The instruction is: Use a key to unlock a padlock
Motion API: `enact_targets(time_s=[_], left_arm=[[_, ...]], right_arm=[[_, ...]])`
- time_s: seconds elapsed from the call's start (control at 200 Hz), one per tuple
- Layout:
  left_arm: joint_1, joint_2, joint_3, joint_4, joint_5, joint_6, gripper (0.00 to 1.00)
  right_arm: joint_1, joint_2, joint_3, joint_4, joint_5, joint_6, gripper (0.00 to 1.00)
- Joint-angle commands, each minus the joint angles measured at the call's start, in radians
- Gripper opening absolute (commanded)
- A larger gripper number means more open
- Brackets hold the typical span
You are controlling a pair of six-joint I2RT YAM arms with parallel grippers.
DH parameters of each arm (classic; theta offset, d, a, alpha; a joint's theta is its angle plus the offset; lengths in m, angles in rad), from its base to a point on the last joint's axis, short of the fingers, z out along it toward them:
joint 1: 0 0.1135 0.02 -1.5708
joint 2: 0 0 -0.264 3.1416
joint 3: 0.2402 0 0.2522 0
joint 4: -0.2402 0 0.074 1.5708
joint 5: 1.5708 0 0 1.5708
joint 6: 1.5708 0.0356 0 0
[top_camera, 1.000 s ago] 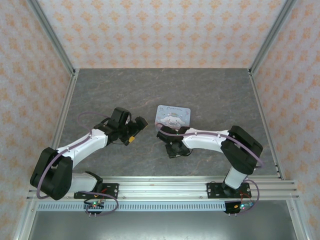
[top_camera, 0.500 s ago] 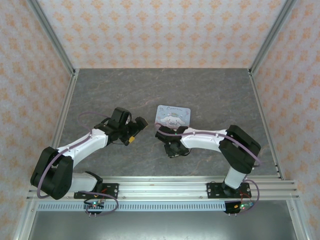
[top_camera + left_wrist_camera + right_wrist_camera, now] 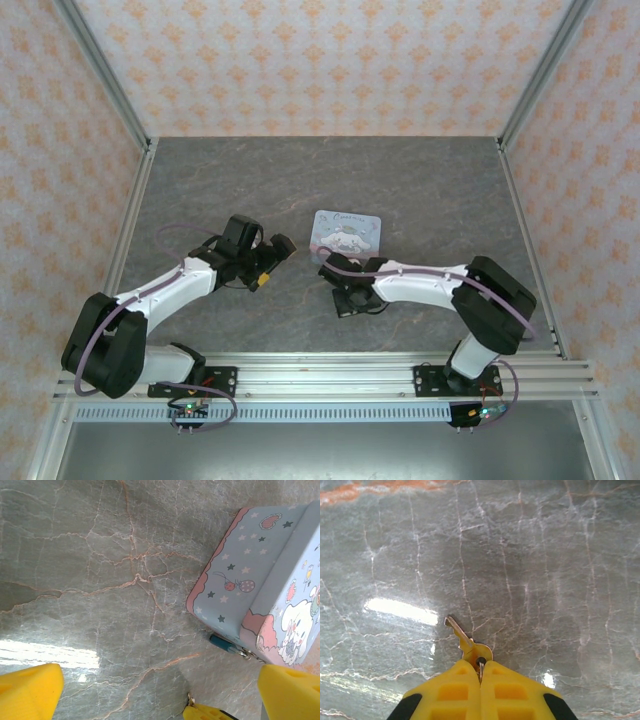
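Observation:
In the left wrist view the tiny teal padlock (image 3: 223, 643) hangs on the front side of the cartoon tin (image 3: 250, 575), its thin shackle hooked through the tin's latch. My left gripper (image 3: 161, 694) is open, one yellow finger low on each side, short of the padlock. My right gripper (image 3: 480, 676) is shut on the golden key (image 3: 464, 640) by its round head, the blade pointing up-left just over the table. That key tip (image 3: 190, 698) also pokes into the left wrist view, below the padlock. From above, the right gripper (image 3: 344, 298) sits just in front of the tin (image 3: 347, 231).
The grey marble table (image 3: 300, 180) is enclosed by patterned walls and metal frame posts. The left gripper (image 3: 264, 264) is left of the tin, with a gap of bare table between the two grippers. A rail runs along the near edge.
The right arm's elbow has swung out to the right while its gripper stayed in front of the tin, shifting only slightly. The left arm has not moved.

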Motion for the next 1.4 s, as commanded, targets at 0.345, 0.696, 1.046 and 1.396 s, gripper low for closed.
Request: enact_targets(time_s=[0.345,0.696,1.046,1.396], left_arm=[[-0.044,-0.045,-0.017,0.006,0.008,0.008,1.0],[-0.163,0.003,-0.048,0.104,0.008,-0.047,1.0],[-0.241,0.101,0.002,0.152,0.006,-0.052,1.0],[-0.301,0.196,0.057,0.208,0.013,-0.062,0.96]], right_arm=[[-0.011,-0.092,-0.15,0.026,-0.047,0.054,0.0],[-0.011,-0.204,-0.199,0.107,-0.096,0.035,0.0],[-0.015,-0.275,-0.197,0.124,-0.117,0.007,0.0],[-0.014,-0.292,-0.198,0.16,-0.136,0.02,0.0]])
